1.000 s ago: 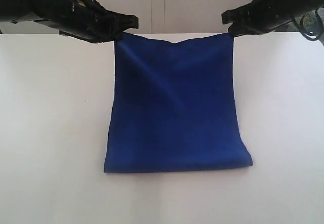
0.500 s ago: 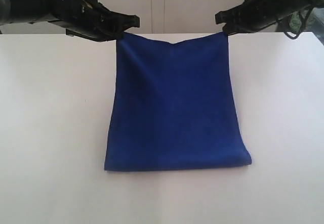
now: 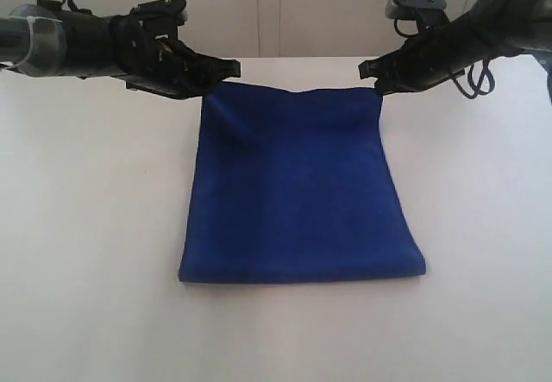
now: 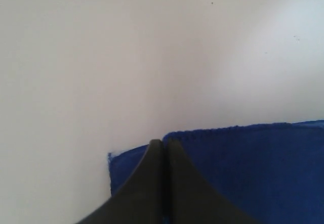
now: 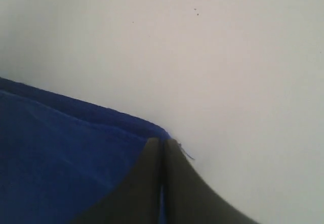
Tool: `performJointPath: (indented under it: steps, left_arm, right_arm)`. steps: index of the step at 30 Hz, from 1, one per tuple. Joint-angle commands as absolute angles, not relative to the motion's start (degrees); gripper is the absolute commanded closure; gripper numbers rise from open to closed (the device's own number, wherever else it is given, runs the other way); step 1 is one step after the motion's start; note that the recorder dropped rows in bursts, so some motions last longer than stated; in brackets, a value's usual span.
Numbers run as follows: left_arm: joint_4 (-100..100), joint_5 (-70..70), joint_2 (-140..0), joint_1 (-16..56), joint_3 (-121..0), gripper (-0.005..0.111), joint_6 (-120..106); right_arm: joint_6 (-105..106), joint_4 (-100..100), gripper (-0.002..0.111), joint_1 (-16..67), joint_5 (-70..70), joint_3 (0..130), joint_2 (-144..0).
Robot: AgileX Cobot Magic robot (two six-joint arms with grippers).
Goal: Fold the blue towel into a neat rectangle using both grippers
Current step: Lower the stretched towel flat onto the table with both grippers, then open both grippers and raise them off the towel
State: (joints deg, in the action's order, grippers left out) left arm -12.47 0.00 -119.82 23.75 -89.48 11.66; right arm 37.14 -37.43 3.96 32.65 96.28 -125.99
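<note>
The blue towel (image 3: 297, 188) lies doubled on the white table, its fold toward the front edge and its far edge held low over the tabletop. My left gripper (image 3: 222, 73) is shut on the towel's far left corner; the wrist view shows the jaws pressed together (image 4: 163, 144) with blue cloth (image 4: 253, 168) on both sides of them. My right gripper (image 3: 373, 76) is shut on the far right corner, its jaws (image 5: 163, 143) closed with the towel (image 5: 61, 153) beside them and a thread sticking out.
The white table (image 3: 86, 227) spreads wide on both sides of the towel and in front of it. A pale wall with panel seams (image 3: 269, 11) stands behind the far edge. Black cables (image 3: 474, 76) hang from the right arm.
Both grippers have come down and toward the table's far edge with the towel's far corners. The raised upper layer has sunk, so the towel now lies flatter and looks shorter.
</note>
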Motion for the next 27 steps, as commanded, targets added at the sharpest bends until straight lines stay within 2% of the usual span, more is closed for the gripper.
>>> performJointPath:
  steps: [1, 12, 14, 16, 17, 21, 23, 27]
  left_arm:
    - [-13.1, -3.1, -121.9, 23.5, -89.7, 0.107, 12.1]
    - [-13.1, -4.4, -123.7, 23.5, -89.7, 0.106, 12.0]
    - [-13.1, -5.4, -124.1, 23.5, -89.7, 0.099, 12.0]
    - [-13.1, -6.3, -124.6, 23.5, -89.7, 0.088, 11.9]
    - [-13.1, -6.4, -125.0, 23.5, -89.7, 0.076, 11.9]
    - [-13.1, -6.4, -125.4, 23.5, -89.7, 0.058, 11.8]
    - [-13.1, -6.3, -125.4, 23.5, -89.7, 0.054, 11.7]
    - [-12.8, -5.4, -125.2, 22.8, -89.7, 0.052, 10.3]
  right_arm:
    - [41.2, -37.9, 0.108, 4.7, 29.4, 96.7, -127.4]
    - [42.2, -37.8, 0.108, 7.6, 24.3, 96.7, -129.7]
    - [42.2, -37.8, 0.108, 7.6, 23.9, 96.7, -129.7]
    - [42.2, -37.8, 0.107, 7.6, 23.6, 96.7, -129.7]
    - [42.2, -37.8, 0.101, 7.6, 23.5, 96.7, -129.7]
    - [42.2, -37.8, 0.082, 7.6, 23.0, 96.7, -129.7]
    - [42.2, -37.8, 0.071, 7.6, 22.4, 96.7, -129.7]
    - [39.6, -37.8, 0.06, 6.9, 20.8, 96.7, -128.7]
